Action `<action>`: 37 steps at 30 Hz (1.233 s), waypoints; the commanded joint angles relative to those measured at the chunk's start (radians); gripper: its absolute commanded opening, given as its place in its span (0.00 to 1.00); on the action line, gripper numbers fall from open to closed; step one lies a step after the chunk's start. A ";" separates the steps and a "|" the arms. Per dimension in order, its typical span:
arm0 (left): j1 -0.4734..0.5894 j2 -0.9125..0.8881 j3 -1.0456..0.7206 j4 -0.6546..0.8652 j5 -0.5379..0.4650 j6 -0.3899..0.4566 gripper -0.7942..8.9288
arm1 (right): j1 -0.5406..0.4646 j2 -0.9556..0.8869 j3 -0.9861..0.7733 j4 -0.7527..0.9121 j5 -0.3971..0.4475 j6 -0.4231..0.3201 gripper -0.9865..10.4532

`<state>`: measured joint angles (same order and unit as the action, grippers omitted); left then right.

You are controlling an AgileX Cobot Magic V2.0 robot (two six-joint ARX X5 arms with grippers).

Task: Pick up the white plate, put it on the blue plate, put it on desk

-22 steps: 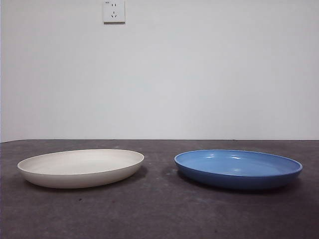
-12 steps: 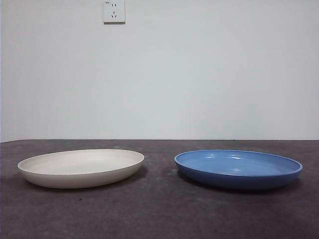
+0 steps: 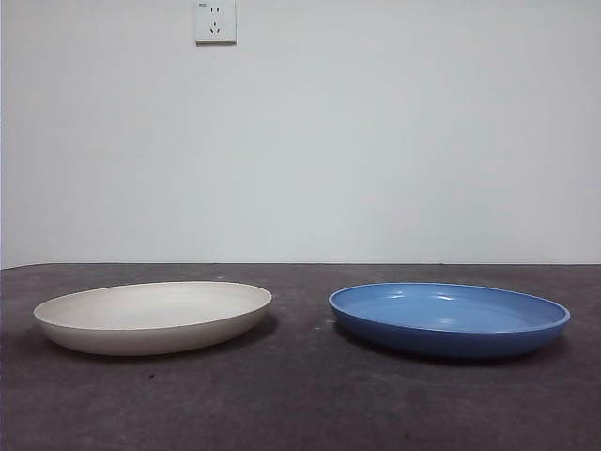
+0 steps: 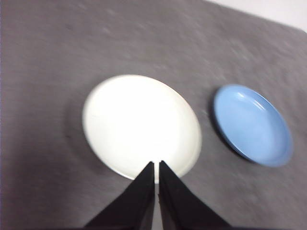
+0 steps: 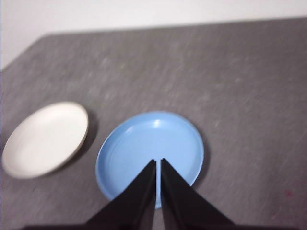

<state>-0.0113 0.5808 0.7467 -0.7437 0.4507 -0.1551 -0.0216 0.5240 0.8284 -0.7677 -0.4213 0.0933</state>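
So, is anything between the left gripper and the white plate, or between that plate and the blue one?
Nothing visible. The left gripper hangs above the white plate, and only bare desk separates it from the blue plate.

Soft even light, blurred wrist views

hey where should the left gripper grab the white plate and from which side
Probably the raised sloping rim of the white plate, on the edge nearest the left gripper, coming down from above. The plate lies flat on the desk, so only the rim offers a lip for the jaws, now shut. The blue plate sits apart, leaving room.
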 commanded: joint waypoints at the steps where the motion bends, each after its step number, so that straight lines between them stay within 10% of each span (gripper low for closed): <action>1: -0.017 0.045 0.056 -0.038 0.048 0.069 0.10 | 0.000 0.066 0.058 -0.053 -0.031 -0.085 0.09; 19: -0.114 0.117 0.126 -0.169 0.056 0.150 0.17 | 0.079 0.187 0.111 -0.210 -0.057 -0.145 0.10; 25: -0.114 0.117 0.126 -0.167 0.056 0.142 0.54 | 0.079 0.187 0.111 -0.209 -0.056 -0.123 0.45; 37: -0.115 0.193 0.126 -0.127 0.012 0.100 0.54 | 0.079 0.187 0.111 -0.209 -0.053 -0.119 0.46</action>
<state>-0.1230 0.7578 0.8516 -0.8856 0.4721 -0.0441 0.0536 0.7048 0.9203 -0.9844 -0.4732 -0.0364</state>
